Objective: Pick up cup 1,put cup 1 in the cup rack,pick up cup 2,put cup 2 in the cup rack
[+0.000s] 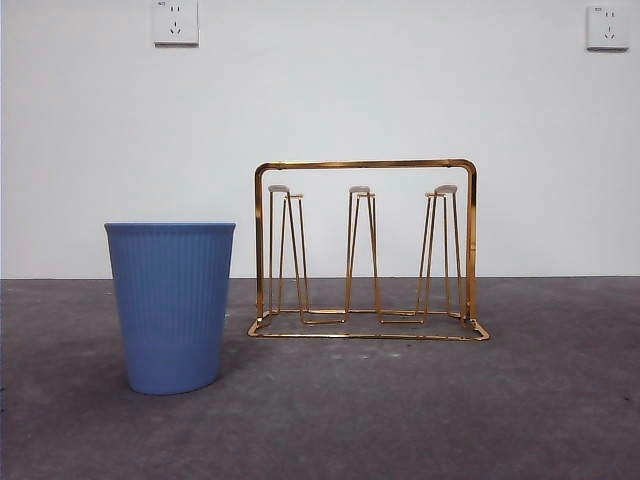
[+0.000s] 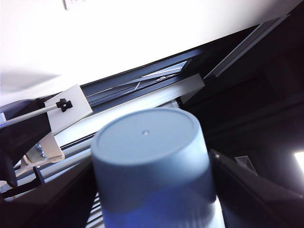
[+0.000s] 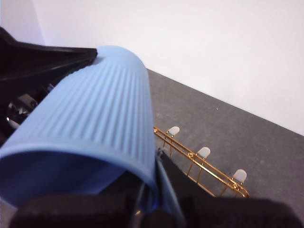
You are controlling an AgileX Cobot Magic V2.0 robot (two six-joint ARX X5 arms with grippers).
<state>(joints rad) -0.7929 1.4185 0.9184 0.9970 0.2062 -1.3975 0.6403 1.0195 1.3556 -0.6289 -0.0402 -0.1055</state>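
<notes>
A blue ribbed cup (image 1: 170, 305) stands upright on the grey table, left of the gold wire cup rack (image 1: 365, 164), whose prongs are bare. No arm shows in the front view. In the left wrist view, my left gripper (image 2: 152, 202) is shut on a blue cup (image 2: 152, 156). Its dark jaws flank the cup, and the cup's closed base faces the camera. In the right wrist view, my right gripper (image 3: 152, 197) pinches the rim of the same blue ribbed cup (image 3: 95, 123). It holds this cup tilted, high above the rack (image 3: 199, 159).
A white wall with two sockets (image 1: 175, 22) stands behind the table. A dark shape (image 3: 42, 59) lies against the far side of the held cup. The left wrist view looks up at a bright wall and dark window frames.
</notes>
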